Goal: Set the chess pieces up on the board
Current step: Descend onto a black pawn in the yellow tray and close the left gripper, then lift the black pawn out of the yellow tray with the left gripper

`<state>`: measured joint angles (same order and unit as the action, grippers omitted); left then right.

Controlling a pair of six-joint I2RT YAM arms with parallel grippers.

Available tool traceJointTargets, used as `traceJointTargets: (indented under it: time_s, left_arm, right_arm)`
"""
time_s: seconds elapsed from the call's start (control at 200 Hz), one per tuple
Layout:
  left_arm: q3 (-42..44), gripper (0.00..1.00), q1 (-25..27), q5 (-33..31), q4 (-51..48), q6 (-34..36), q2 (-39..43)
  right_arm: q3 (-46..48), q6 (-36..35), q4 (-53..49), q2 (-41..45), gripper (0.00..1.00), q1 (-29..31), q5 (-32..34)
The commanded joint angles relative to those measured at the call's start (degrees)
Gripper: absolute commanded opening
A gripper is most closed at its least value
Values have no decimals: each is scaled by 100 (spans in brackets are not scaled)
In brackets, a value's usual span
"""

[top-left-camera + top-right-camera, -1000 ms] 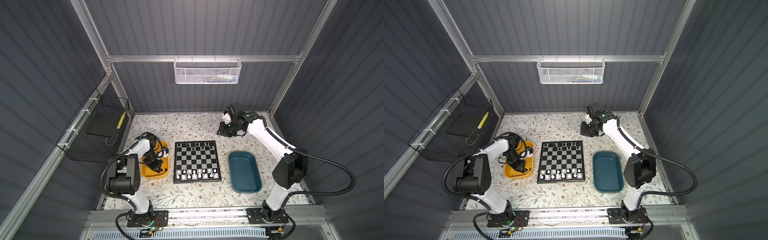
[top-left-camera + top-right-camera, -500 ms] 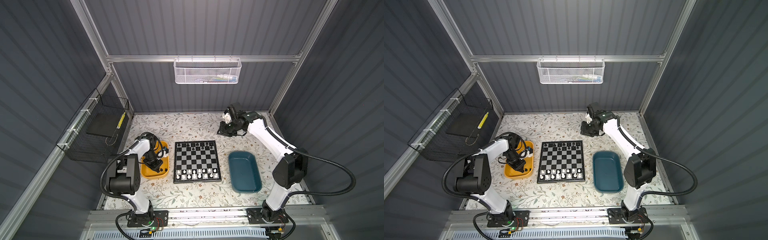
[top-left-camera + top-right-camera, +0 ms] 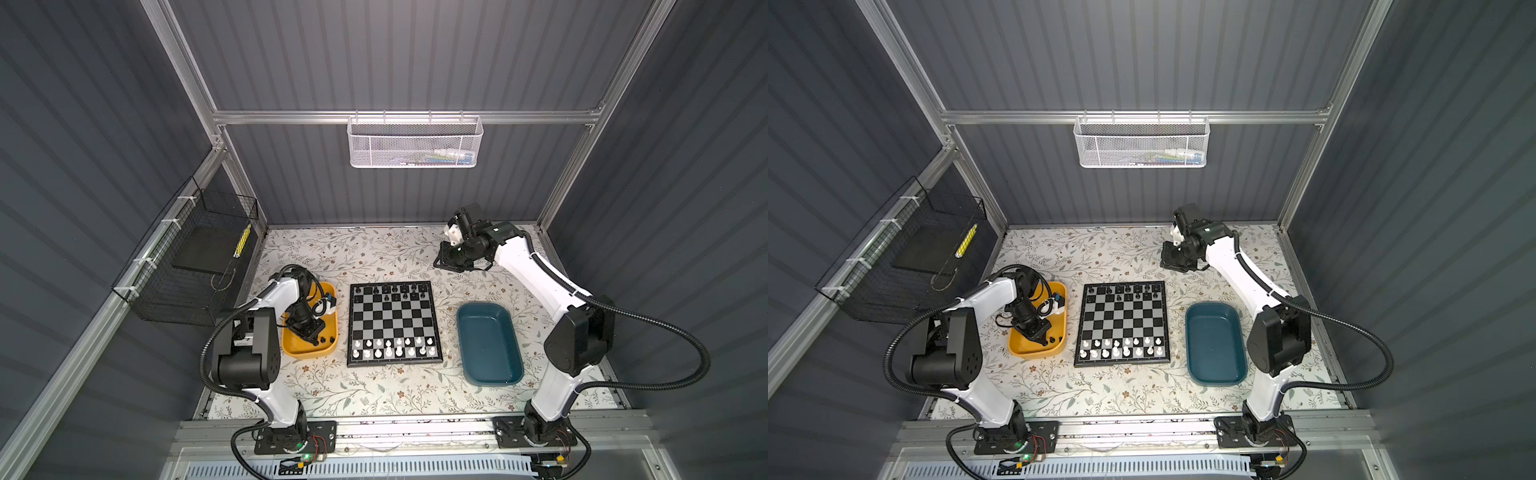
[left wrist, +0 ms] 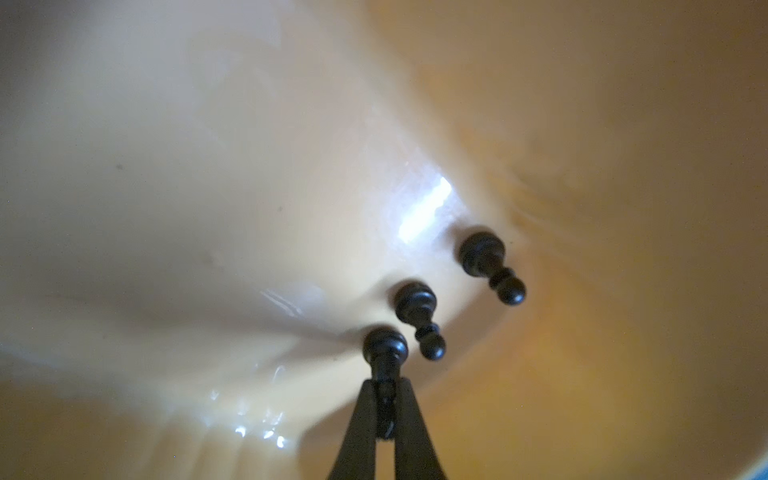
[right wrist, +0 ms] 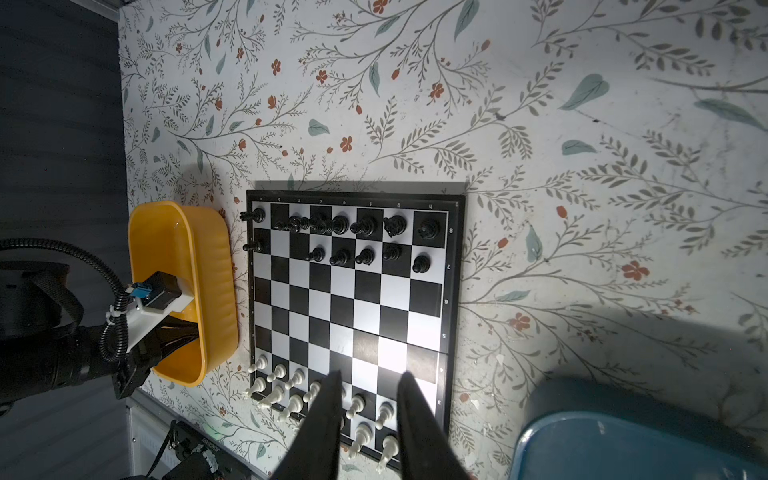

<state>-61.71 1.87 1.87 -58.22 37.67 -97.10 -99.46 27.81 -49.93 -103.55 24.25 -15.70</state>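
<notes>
**Ana:** Where was the left tool at that moment?

**Ben:** It was down inside the yellow tray. Its tips were pressed together on the upper part of a black pawn, and the round base stuck out beyond them. Whether that base rested on the tray floor could not be told. Two other pawns stood upright just beside it.

**Ana:** And the right tool?

**Ben:** It hung above the table, beyond the far right corner of the board. Its tips were apart, with nothing between them.

**Ana:** How did the board look?

**Ben:** The white pieces filled the two near rows. The black pieces stood along the far rows, with gaps in the pawn row toward the yellow tray's side.

**Ana:** How would such a pawn have handled?

**Ben:** It looked like light, hard, glossy plastic. It would probably not crush, but it could easily twist or squirt out of such narrow tips. The neck under the head, where the tool had it, seemed the soundest hold, since the collar would likely stop it sliding. The squares looked barely wider than a base. So the pawn wanted lowering straight and upright, or it might have knocked its neighbours over.
</notes>
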Motion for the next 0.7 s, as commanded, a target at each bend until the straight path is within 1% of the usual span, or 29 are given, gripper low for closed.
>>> traceJointTargets:
  time_s: [0.0, 0.695]
  left_arm:
    - [-138, 6, -24, -41, -163, -45, 110]
    - [-305, 6, -28, -229, -306, 21, 284]
  right_arm:
    - [-161, -117, -16, -66, 27, -22, -86]
    - [-192, -140, 79, -158, 27, -35, -160]
